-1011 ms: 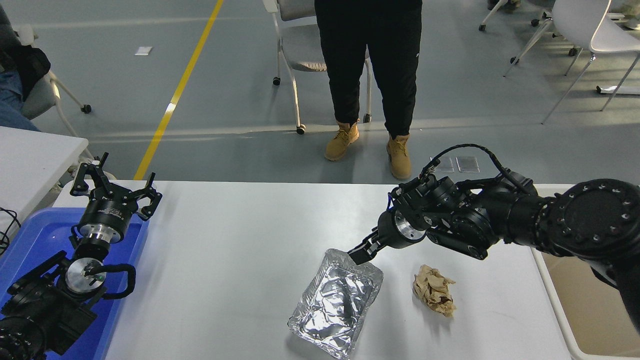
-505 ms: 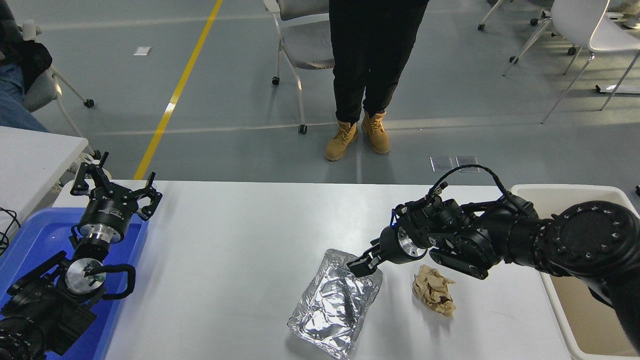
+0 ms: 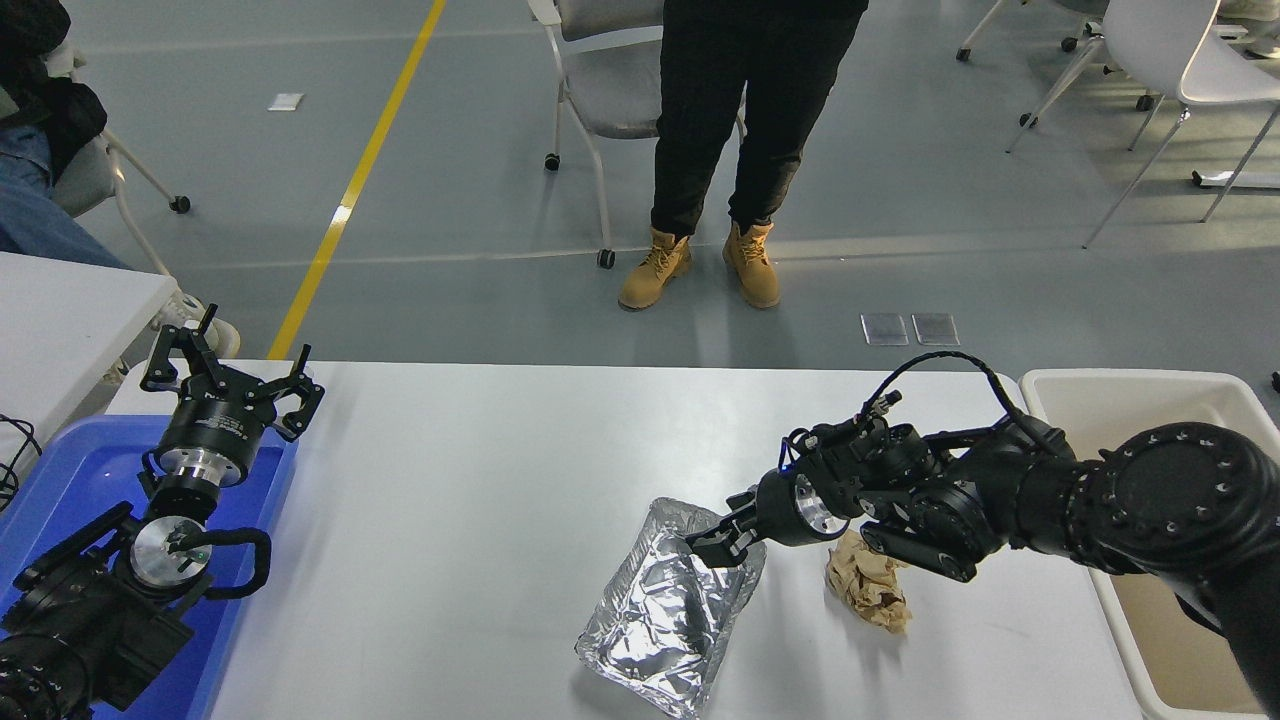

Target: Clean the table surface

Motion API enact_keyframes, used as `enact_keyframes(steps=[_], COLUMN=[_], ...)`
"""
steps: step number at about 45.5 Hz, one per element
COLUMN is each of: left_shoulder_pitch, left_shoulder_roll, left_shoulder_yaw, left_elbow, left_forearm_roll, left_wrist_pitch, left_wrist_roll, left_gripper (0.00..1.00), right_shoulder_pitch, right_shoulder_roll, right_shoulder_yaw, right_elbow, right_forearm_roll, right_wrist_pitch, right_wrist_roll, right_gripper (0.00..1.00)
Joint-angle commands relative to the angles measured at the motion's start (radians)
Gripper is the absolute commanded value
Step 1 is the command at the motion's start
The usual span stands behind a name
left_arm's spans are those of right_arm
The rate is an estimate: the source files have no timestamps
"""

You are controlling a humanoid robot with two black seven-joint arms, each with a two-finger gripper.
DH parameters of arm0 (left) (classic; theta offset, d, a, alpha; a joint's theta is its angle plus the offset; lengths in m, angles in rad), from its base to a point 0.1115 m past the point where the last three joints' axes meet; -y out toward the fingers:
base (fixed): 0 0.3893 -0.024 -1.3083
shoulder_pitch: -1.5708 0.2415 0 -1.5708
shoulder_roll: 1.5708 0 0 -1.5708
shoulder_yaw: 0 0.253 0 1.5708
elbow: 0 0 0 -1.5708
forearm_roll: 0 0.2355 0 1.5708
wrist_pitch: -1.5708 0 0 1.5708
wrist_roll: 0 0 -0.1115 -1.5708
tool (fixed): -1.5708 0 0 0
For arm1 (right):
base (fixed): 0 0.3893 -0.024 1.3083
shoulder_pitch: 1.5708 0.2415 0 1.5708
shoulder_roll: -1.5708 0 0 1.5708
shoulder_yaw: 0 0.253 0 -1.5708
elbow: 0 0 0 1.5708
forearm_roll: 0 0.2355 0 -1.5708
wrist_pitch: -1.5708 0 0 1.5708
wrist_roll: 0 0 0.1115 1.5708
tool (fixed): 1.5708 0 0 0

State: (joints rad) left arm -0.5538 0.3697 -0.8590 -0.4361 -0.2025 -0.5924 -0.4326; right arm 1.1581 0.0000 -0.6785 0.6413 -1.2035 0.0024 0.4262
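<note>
Right hand [image 3: 722, 540]: reaches in from the right, low over the far right corner of the foil tray [image 3: 668, 618]; its fingers are still partly open.
Left hand [image 3: 232, 386]: parked at the near left over the blue tray [image 3: 60, 470], fingers spread apart, holding nothing.
Table [image 3: 480, 480]: white surface spanning the middle of the head view; the foil tray lies near its front edge, right of centre.
Crumpled brown paper [image 3: 872, 592]: on the table just right of the foil tray, partly under the right arm.
Beige bin [image 3: 1120, 392]: at the table's right end.
Person [image 3: 740, 120]: stands beyond the far edge, in tan boots.
</note>
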Motion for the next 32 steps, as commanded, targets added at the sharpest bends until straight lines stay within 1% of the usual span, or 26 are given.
enact_keyframes(steps=[1, 4, 8, 12, 18, 32], left_shoulder_pitch=[0.0, 0.0, 0.0, 0.0, 0.0, 0.0], left_shoulder_roll=[0.0, 0.0, 0.0, 0.0, 0.0, 0.0], left_shoulder_yaw=[0.0, 0.0, 0.0, 0.0, 0.0, 0.0], left_elbow=[0.0, 0.0, 0.0, -0.001, 0.0, 0.0], left_forearm_roll=[0.0, 0.0, 0.0, 0.0, 0.0, 0.0], left_wrist_pitch=[-0.001, 0.0, 0.0, 0.0, -0.001, -0.001], left_wrist_roll=[0.0, 0.0, 0.0, 0.0, 0.0, 0.0], left_gripper=[1.0, 1.0, 1.0, 1.0, 1.0, 1.0], right_shoulder_pitch=[-0.024, -0.031, -0.034, -0.037, -0.044, -0.04], right_shoulder_roll=[0.0, 0.0, 0.0, 0.0, 0.0, 0.0], right_shoulder_yaw=[-0.003, -0.006, -0.006, -0.007, -0.01, -0.01], right_elbow=[-0.009, -0.012, -0.017, -0.022, -0.029, -0.054], right_forearm_roll=[-0.001, -0.001, -0.001, -0.001, -0.001, 0.002], right_wrist_pitch=[-0.015, -0.018, -0.018, -0.018, -0.016, -0.01], right_wrist_roll=[0.005, 0.005, 0.005, 0.005, 0.006, 0.008], right_gripper=[0.44, 0.37, 0.32, 0.21, 0.01, 0.0])
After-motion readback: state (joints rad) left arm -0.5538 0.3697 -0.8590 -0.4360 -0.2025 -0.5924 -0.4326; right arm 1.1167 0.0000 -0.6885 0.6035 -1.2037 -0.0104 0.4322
